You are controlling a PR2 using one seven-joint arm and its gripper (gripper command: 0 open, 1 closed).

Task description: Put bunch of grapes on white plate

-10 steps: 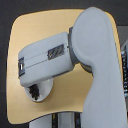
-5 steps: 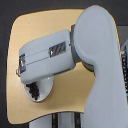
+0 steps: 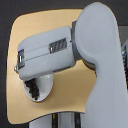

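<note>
The white plate lies on the wooden table, partly covered by my grey forearm. A dark, knobbly shape stands at the plate's left rim, just under the forearm's end. It is too blurred to tell whether it is the bunch of grapes, my gripper's fingers, or both. My gripper points down beneath the wrist and is otherwise hidden, so how its jaws stand does not show.
The light-wood table fills the exterior view's left and top. My upper arm and shoulder block the right side. The table's front edge runs along the bottom, with a pale base below it.
The forearm has edged slightly toward the exterior view's top, showing more of the dark shape under it. The plate has stayed where it was.
</note>
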